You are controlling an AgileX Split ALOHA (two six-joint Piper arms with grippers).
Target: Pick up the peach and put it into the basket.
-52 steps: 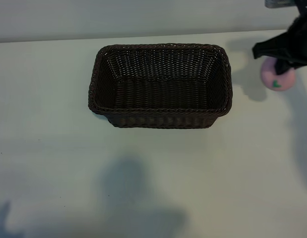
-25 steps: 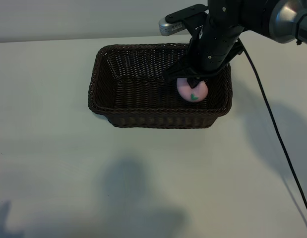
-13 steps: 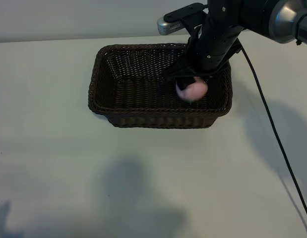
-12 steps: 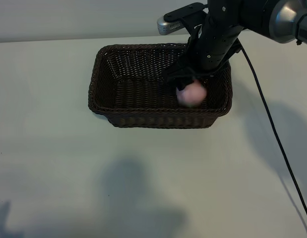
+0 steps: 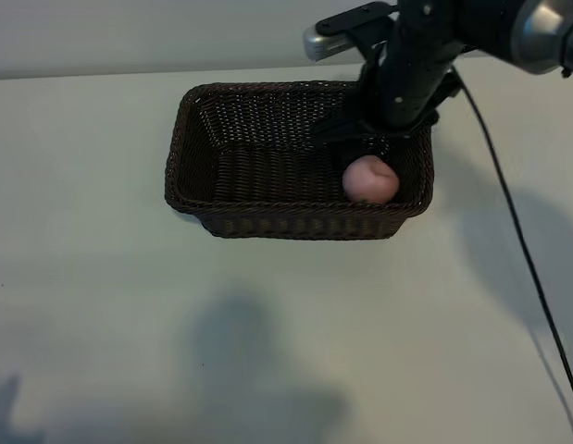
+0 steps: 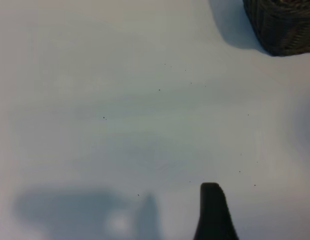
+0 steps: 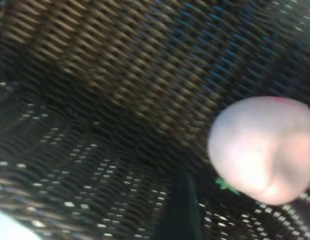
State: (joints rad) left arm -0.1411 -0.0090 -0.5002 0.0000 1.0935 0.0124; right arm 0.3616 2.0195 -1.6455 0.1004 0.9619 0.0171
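Table surface (image 5: 101, 305) pale and bare around the work; basket (image 5: 189, 148) resting on it near the far edge, dark woven wicker with sloping sides and braided rim, stiff enough to keep its shape and unlikely to shift under a small load. Right gripper (image 5: 374, 139) poised above the basket's right end, pointed steeply down, jaws spread wide and holding nothing, clear of the fruit below. Peach (image 5: 370, 179) lying on the basket floor in the right near corner, close against the side wall, free of the fingers; crease and green leaf mark visible in the right wrist view (image 7: 262, 149). Judged light, smooth and round, so liable to roll on the weave; best taken across its widest part with pads on opposite sides. Placement judged complete. Left gripper (image 6: 213, 210) parked high over bare table, well apart from the basket, opening not discernible
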